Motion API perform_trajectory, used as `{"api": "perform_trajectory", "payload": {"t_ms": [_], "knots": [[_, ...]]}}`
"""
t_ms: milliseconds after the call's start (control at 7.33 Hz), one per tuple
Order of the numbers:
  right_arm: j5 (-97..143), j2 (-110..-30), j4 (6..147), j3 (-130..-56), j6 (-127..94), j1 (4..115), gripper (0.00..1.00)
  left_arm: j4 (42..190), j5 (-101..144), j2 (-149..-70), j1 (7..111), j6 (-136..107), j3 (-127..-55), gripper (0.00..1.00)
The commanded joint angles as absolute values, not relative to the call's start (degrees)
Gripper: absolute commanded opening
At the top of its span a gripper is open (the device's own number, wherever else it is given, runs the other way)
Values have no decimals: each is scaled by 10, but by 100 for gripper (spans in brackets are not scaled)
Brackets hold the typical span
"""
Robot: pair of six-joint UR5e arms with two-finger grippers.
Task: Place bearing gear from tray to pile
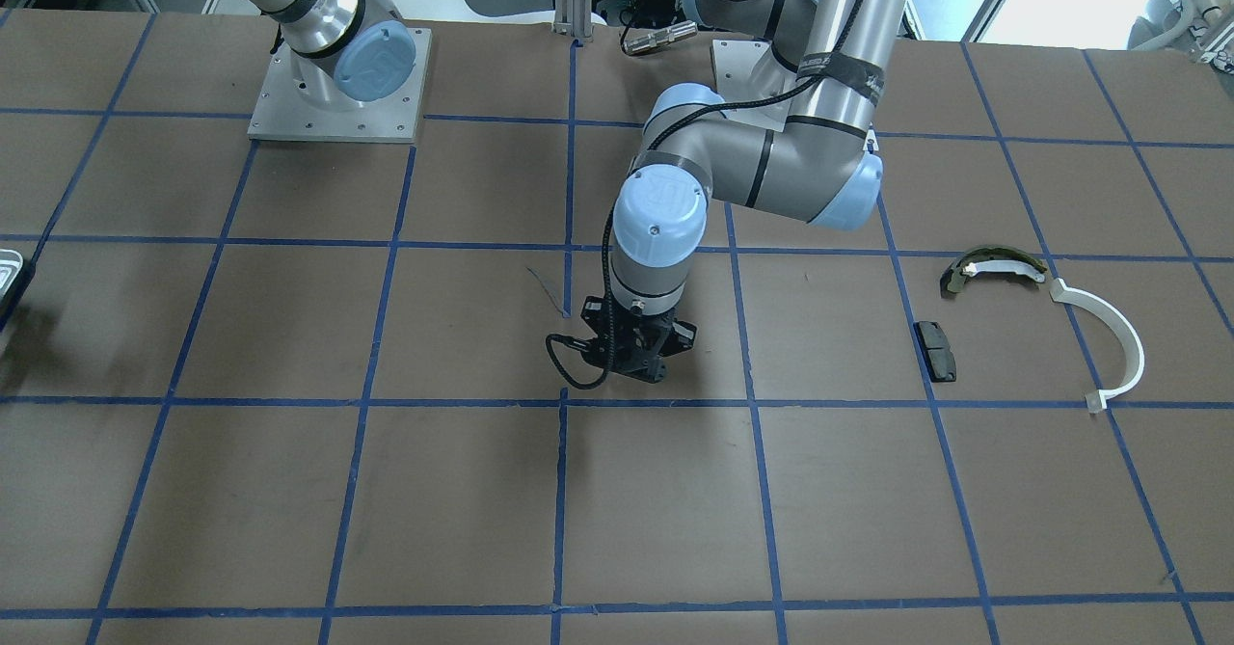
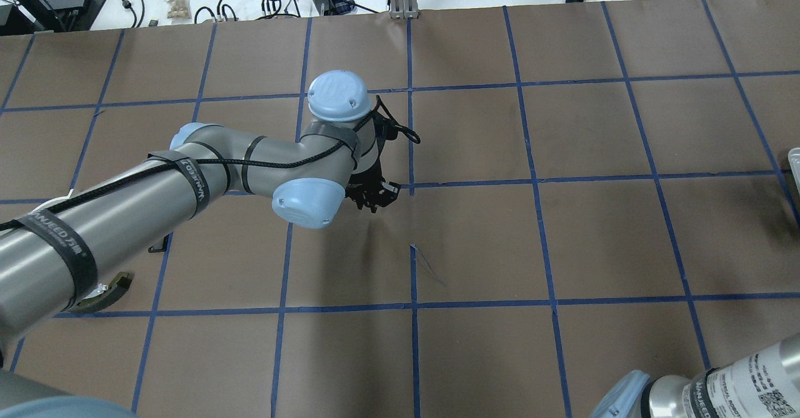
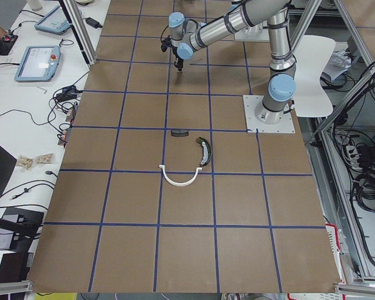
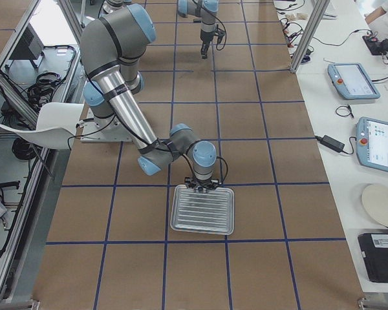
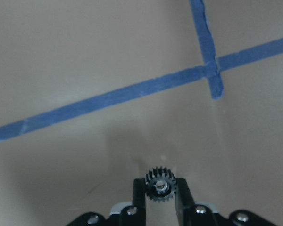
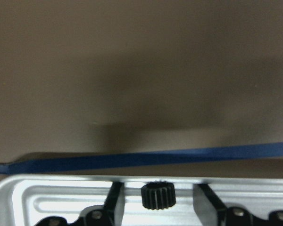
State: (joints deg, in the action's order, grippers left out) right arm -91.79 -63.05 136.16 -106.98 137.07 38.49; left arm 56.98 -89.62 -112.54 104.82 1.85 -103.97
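Black gear (image 5: 161,187) gripped by left fingers (image 5: 139,197), tray gear (image 6: 158,195) between parted right fingers (image 6: 206,200)

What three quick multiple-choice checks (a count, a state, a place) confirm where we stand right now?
1. How many parts form the pile? A two; B three; C five.
2. The right end effector over the tray is: A open around a gear; B shut on a gear; C shut, empty.
3. The left end effector hangs over: A the tray; B the pile; C bare table by a tape crossing.
1 B: brake shoe, white arc and black pad. 2 A: gaps show either side of the gear. 3 C: its wrist view shows table and tape beneath its gripped gear.
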Motion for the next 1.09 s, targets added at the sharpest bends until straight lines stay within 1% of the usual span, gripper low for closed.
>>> {"api": "perform_trajectory", "payload": {"t_ms": [0, 136, 273, 545, 682, 955], "knots": [[-918, -634, 1355, -1068, 1361, 385, 0, 704, -924, -1094, 949, 87, -978, 0], [-916, -640, 1354, -1061, 1354, 385, 0, 727, -943, -1081, 898, 134, -971, 0], [-910, -664, 1338, -1046, 1313, 387, 0, 729, -955, -1074, 852, 139, -974, 0], [-883, -753, 1237, -1048, 1124, 417, 0, 728, -975, -1072, 746, 231, -992, 0], [-878, -780, 1205, -1049, 1026, 471, 0, 717, -973, -1071, 697, 280, -1022, 0], [-880, -789, 1193, -1049, 815, 607, 0, 634, -972, -1078, 589, 411, -1076, 0]]}}
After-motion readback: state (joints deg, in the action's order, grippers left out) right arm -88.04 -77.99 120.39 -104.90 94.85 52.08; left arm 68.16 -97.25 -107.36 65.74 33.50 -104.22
